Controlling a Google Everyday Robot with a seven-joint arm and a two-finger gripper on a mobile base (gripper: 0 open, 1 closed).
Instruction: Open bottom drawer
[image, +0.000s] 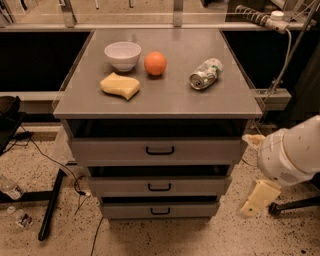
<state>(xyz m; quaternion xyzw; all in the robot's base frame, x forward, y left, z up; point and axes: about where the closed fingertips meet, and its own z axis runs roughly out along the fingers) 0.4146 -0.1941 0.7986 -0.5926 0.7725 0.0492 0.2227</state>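
Note:
The bottom drawer (125, 210) is the narrowest grey front, lowest of three on the metal cabinet, with a small black loop handle (160, 211) at its middle. A dark gap shows above its front. My gripper (259, 198) hangs low at the right of the cabinet, under the white rounded arm housing (292, 152). It is level with the two lower drawers and apart from them, to the right of the bottom drawer's right end. It holds nothing that I can see.
On the cabinet top (165, 100) lie a white bowl (123, 54), an orange (155, 63), a yellow sponge (120, 85) and a crushed can (205, 73). Cables and a black bar (52, 205) lie on the floor at the left. A chair base (295, 205) stands at the right.

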